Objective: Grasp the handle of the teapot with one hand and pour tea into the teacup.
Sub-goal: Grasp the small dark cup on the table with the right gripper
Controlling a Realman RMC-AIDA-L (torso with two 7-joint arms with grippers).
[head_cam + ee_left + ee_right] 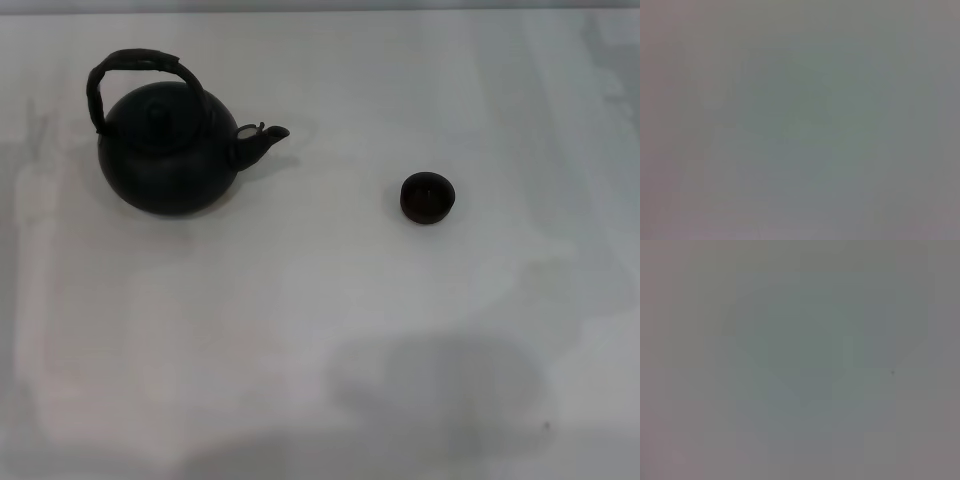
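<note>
We see the teapot (165, 160) upright on the table (320, 330), spout toward the teacup (427, 197), well apart. Neither gripper shows, so we cannot tell their state.

plain grey surface (800, 360) — one small dark speck (892, 372)

Surface: you see a white bench top (320, 330) filling the head view.
Shade: soft grey shadows lie along its near edge.
Wrist views: only plain grey.

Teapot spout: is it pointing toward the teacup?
Yes, the teapot's spout points to the robot's right, where the teacup sits.
</note>
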